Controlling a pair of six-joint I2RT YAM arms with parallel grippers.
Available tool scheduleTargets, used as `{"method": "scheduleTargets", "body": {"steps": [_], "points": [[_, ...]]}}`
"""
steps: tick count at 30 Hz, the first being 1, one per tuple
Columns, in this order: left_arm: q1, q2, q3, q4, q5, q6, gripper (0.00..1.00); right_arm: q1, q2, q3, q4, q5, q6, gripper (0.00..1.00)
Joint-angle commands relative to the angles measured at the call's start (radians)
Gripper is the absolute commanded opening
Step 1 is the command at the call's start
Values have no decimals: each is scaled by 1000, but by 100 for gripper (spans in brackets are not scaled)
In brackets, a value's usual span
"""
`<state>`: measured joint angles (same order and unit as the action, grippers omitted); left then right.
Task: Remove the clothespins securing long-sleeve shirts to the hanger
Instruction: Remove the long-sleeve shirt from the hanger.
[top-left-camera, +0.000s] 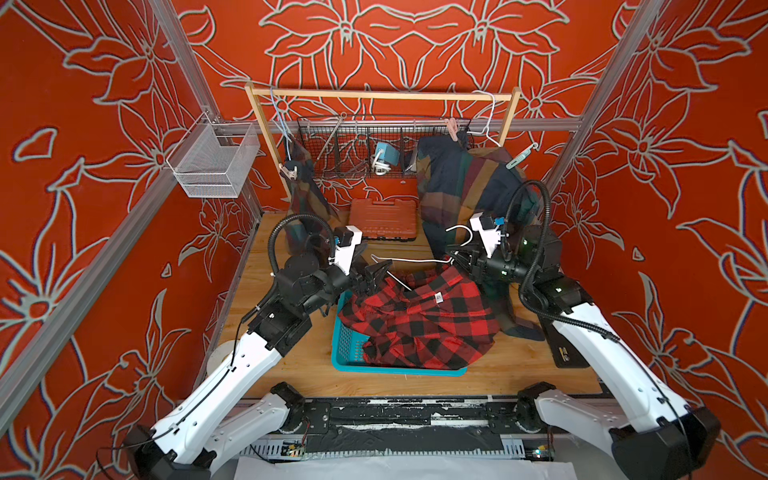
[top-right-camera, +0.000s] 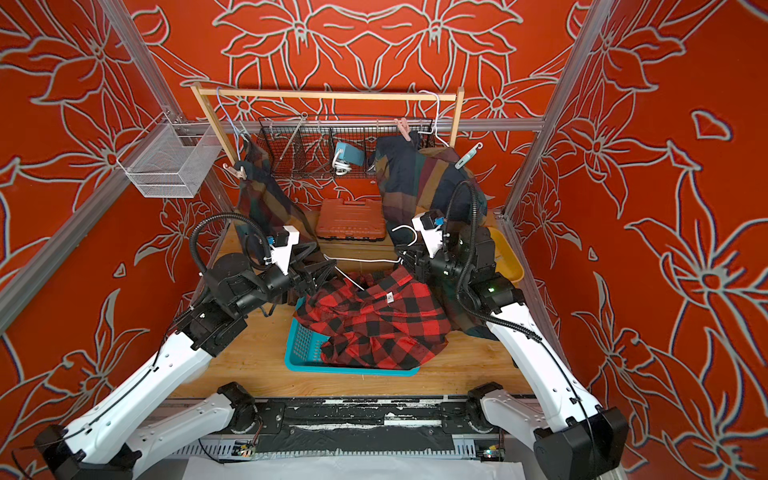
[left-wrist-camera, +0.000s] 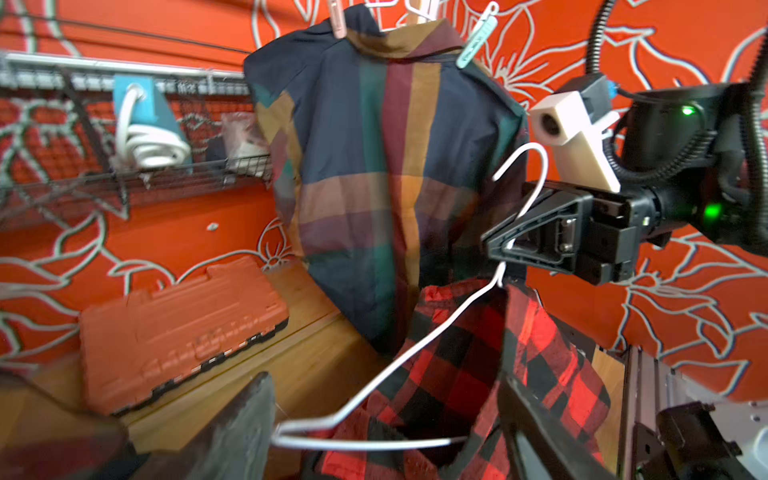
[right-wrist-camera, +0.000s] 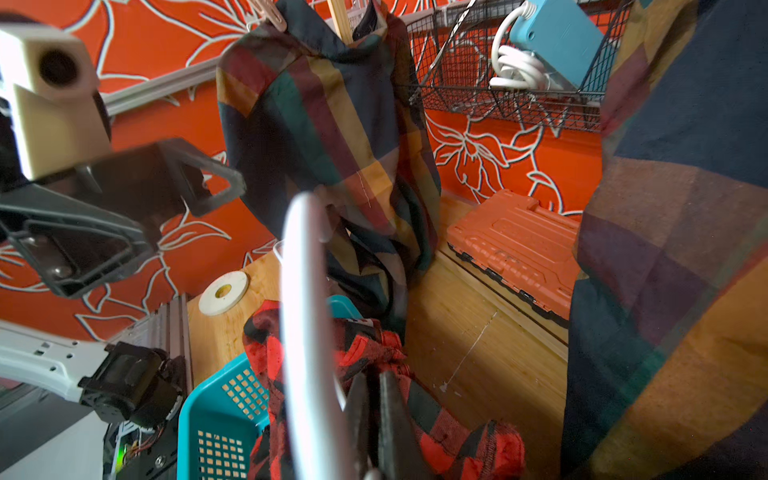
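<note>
Where the red-and-black shirt (top-left-camera: 419, 324) lies heaped over the teal basket (top-left-camera: 345, 349) in the lower middle of both top views, a white wire hanger (top-left-camera: 415, 261) is held just above it, stretched across the centre of the frame. The hanger is clamped at its neck, below the hook, by the right fingers (left-wrist-camera: 540, 216), which are closed tight on the wire. The left fingers (left-wrist-camera: 232, 424) are spread wide at the hanger's far end; in the left wrist view the bent wire corner is seen between them and is touched by neither. Whether the shirt's collar is caught on the wire cannot be told.

At the back, two more shirts are hung from the wooden rail (top-left-camera: 374, 94). The left dark plaid shirt (top-left-camera: 303, 187) is seen at the upper left, with a pink clothespin (top-left-camera: 289, 170) clipped near its top. The right dark plaid shirt (top-left-camera: 461, 183) is seen at the upper right, pinned by a pale pink clothespin (top-left-camera: 451, 129) at one shoulder and a mint green clothespin (top-left-camera: 519, 157) at the other. An orange case (top-left-camera: 382, 218) is laid on the table (top-left-camera: 291, 365) between the two hanging shirts.
</note>
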<state>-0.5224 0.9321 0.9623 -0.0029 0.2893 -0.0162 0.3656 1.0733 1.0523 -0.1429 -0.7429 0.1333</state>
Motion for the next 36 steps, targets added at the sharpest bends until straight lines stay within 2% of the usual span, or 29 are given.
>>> {"method": "scheduleTargets", "body": {"steps": [1, 9, 16, 24, 27, 34, 36], "points": [[-23, 64, 89, -103, 57, 138, 80, 14, 5, 44, -25, -40, -65, 0], [-78, 235, 226, -240, 105, 281, 78, 38, 38, 95, -59, -90, -106, 0], [-118, 313, 300, -335, 124, 358, 75, 61, 31, 95, -69, -117, -133, 0], [-137, 368, 309, -354, 91, 374, 62, 72, 14, 80, -40, -143, -125, 0], [-140, 364, 301, -345, 88, 376, 53, 73, 12, 75, -24, -159, -114, 0], [-140, 357, 293, -333, 58, 377, 2, 85, 3, 55, -15, -143, -103, 0], [-140, 350, 292, -336, 41, 381, 0, 87, 1, 47, -14, -130, -96, 0]]}}
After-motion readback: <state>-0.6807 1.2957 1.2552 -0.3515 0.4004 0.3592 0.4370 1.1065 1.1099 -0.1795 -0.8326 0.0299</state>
